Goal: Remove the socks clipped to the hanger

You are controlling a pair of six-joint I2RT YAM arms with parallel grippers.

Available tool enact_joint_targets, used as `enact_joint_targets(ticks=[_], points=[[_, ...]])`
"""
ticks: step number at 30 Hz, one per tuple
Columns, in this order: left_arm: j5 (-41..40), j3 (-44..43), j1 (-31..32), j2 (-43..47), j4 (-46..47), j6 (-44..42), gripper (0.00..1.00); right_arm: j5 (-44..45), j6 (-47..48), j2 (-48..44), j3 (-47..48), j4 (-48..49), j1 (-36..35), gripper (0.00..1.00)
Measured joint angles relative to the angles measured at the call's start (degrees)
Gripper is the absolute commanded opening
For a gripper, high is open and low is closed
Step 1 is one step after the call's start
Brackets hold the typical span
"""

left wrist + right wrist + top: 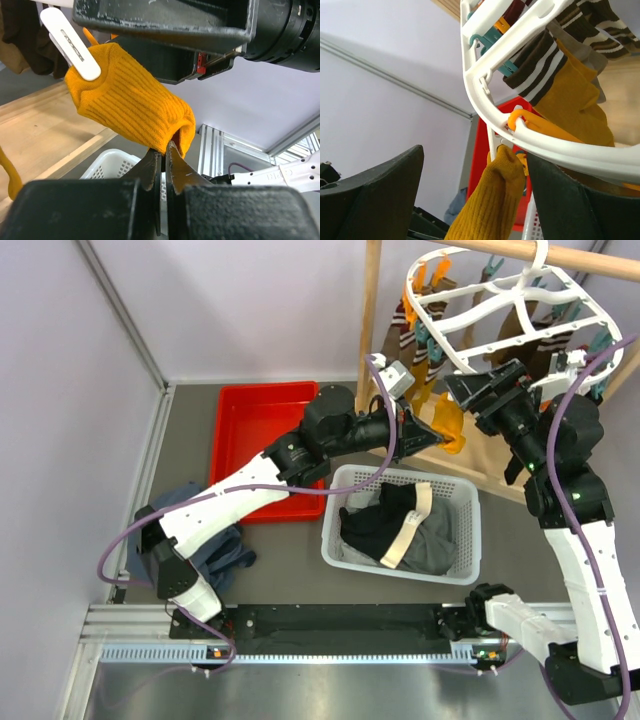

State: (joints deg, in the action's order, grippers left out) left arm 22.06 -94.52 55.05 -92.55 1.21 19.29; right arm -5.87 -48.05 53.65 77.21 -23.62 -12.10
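Note:
The white hanger (pixel 512 292) hangs from the wooden pole at the top right, with several socks (pixel 412 330) clipped round its rim. My left gripper (pixel 443 432) is shut on the lower end of a mustard sock (pixel 130 107); in the left wrist view (pixel 164 150) the jaws pinch its edge. A white clip (pixel 70 44) holds the sock's top. My right gripper (pixel 482 392) is open just under the hanger rim (pixel 485 95). In the right wrist view (pixel 475 155) its fingers stand on either side of the clipped mustard sock (pixel 490 205). A brown-white striped sock (pixel 540 75) hangs beside it.
A white basket (pixel 340 530) holds black and grey clothes with a beige band (pixel 405 525). A red tray (pixel 240 410) lies to its left, a blue-grey garment (pixel 215 550) by the left arm's base. The wooden rack post (pixel 370 310) and base board (pixel 500 475) stand behind.

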Motion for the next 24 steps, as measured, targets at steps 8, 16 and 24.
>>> enact_joint_targets(ticks=[8, 16, 24], points=[[2.6, 0.0, -0.7, -1.0, -0.2, -0.2, 0.0, 0.4, -6.1, -0.4, -0.5, 0.2, 0.0, 0.62], [5.8, 0.0, -1.4, -1.1, -0.2, -0.2, 0.0, 2.4, -7.1, -1.9, -4.9, 1.4, 0.0, 0.77], [7.7, -0.2, -1.8, -1.7, -0.4, -0.2, 0.0, 4.4, -5.7, -1.9, -5.6, 4.3, 0.0, 0.69]])
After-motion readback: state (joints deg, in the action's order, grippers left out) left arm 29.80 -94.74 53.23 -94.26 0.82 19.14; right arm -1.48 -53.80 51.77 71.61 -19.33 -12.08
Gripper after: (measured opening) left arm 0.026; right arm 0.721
